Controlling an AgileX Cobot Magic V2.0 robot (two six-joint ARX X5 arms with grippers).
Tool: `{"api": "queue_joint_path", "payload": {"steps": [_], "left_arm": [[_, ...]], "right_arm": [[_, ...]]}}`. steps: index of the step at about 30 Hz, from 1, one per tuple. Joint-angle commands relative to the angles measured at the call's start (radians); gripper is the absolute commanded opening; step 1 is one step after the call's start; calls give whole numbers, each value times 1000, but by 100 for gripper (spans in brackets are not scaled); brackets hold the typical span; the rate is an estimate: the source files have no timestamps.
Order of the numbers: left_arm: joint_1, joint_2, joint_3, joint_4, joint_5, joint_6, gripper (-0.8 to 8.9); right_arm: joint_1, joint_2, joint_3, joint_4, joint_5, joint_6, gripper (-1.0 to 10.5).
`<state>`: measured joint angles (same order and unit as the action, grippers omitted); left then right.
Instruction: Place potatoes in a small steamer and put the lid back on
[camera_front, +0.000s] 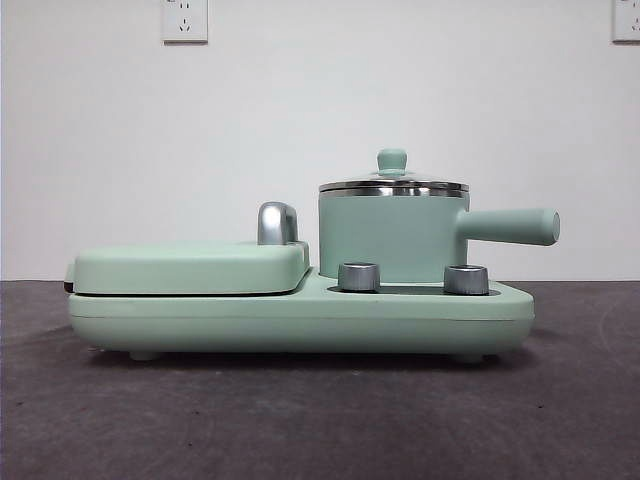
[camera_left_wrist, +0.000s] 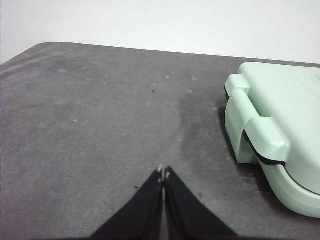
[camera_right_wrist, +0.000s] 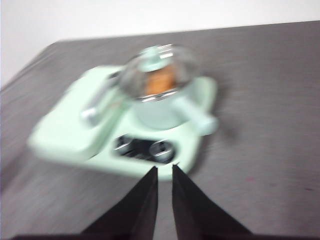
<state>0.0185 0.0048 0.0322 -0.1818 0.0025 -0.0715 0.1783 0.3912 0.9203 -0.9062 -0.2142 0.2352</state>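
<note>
The mint-green small steamer stands on the right of the green cooker base, its handle pointing right. The glass lid with its green knob sits on it. In the blurred right wrist view the orange-brown potato shows inside the steamer under the lid. My right gripper hangs high and back from the cooker, jaws nearly together, holding nothing. My left gripper is shut and empty over the bare table beside the griddle's hinge end. Neither gripper shows in the front view.
The flat green griddle with its chrome handle is closed on the left of the base; it also shows in the left wrist view. Two steel dials sit at the front. The dark grey table stretches around the cooker.
</note>
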Motion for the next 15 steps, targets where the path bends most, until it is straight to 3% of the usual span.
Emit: {"api": "queue_joint_path", "payload": {"steps": [1,7,11,15], "left_arm": [[0,-2,-20,-6,-3,3,6],[0,-2,-20,-6,-3,3,6],[0,-2,-20,-6,-3,3,6],[0,-2,-20,-6,-3,3,6]], "right_arm": [[-113,-44,-120,130,4,-9,42],[-250,-172,-448,462,137,-93,42],[-266,-249,-641,617,212,-166,42],[-265,-327,-787,703,218,-212,42]]}}
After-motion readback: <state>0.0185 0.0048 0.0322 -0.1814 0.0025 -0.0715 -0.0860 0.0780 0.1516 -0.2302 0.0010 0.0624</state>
